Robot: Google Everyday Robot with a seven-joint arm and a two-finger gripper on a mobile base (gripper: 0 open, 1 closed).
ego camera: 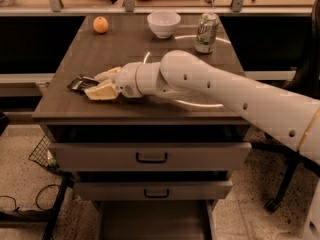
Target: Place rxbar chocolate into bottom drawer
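The rxbar chocolate (pixel 78 83), a dark shiny wrapper, lies flat on the wooden tabletop (pixel 150 49) near its front left corner. My gripper (pixel 93 85) reaches in from the right, low over the tabletop, with its tip at the bar's right end. The white arm crosses the front half of the top behind it. The bottom drawer (pixel 150 223) stands pulled out below the two upper drawers, and its plain grey floor shows with nothing on it.
An orange (pixel 100 24), a white bowl (pixel 163 23) and a green soda can (pixel 206 32) stand along the back of the tabletop. The two upper drawers (pixel 150 156) are slightly ajar. A wire basket (pixel 42 154) and cables lie on the floor at left.
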